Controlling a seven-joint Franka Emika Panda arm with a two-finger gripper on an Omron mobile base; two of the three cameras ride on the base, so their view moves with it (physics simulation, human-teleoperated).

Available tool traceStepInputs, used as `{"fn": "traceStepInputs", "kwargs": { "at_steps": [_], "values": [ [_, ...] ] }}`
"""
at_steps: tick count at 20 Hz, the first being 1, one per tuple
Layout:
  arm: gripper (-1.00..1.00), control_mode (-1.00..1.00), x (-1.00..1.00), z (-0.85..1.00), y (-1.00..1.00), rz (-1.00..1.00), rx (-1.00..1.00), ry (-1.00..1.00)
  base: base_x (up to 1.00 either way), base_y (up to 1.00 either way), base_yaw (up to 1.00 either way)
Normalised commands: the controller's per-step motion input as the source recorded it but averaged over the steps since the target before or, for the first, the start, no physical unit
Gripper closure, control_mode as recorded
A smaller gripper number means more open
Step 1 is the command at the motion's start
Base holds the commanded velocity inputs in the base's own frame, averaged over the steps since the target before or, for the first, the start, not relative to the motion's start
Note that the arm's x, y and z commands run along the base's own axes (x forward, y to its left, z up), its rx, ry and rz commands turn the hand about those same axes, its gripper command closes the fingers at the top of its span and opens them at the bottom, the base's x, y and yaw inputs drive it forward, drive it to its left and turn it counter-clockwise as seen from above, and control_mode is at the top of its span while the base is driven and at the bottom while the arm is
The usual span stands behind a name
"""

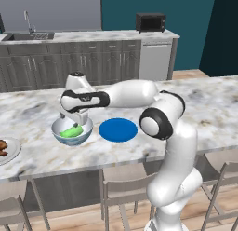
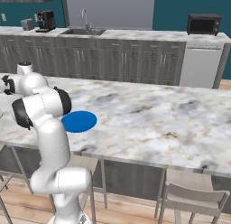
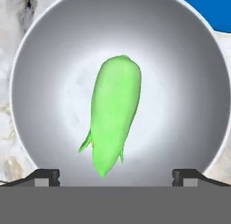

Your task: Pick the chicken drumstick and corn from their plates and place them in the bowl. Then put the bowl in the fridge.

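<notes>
We see the gripper (image 3: pixel 115 175) spread wide, empty, above the glossy blue-grey bowl (image 1: pixel 59 127) holding the light green corn cob (image 3: pixel 113 112). Risk: fingers clip the rim lifting out; reddish-brown drumstick (image 1: pixel 3 147) sits at the worktop's (image 1: pixel 204 109) left end.

Hand cam close above bowl (image 3: pixel 40 83)

Light is even and bright across all three views, soft and without a clear source. The marble bench (image 1: pixel 218 109) shows only a faint shadow beneath the arm and a dim one under its front edge. The bowl (image 3: pixel 49 83) carries a pale glow at the centre of its inside, shading to darker grey toward the rim. The corn (image 3: pixel 113 112) is flatly lit, with slightly soft edges. Both base views are sharp, with no bending at the edges.
</notes>
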Motion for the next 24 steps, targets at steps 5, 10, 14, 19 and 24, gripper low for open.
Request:
{"fn": "traceStepInputs", "kwargs": {
  "at_steps": [5, 10, 14, 19, 24],
  "values": [
    [-1.0, -1.0, -0.68, 0.24, -0.07, 0.06, 0.04, -0.02, 0.0, 0.0, 0.0],
    [-1.0, -1.0, -0.74, 0.11, -0.26, 0.09, 0.0, -0.06, 0.0, 0.0, 0.0],
    [-1.0, -1.0, -0.61, 0.14, -0.46, 0.05, 0.0, -0.05, 0.0, 0.0, 0.0],
    [-1.0, -1.0, -0.41, 0.1, -0.57, 0.0, 0.01, 0.0, 0.0, 0.0, 0.0],
    [-1.0, -1.0, -0.26, 0.03, -0.56, 0.02, 0.04, 0.0, 0.0, 0.0, 0.0]
  ]
}}
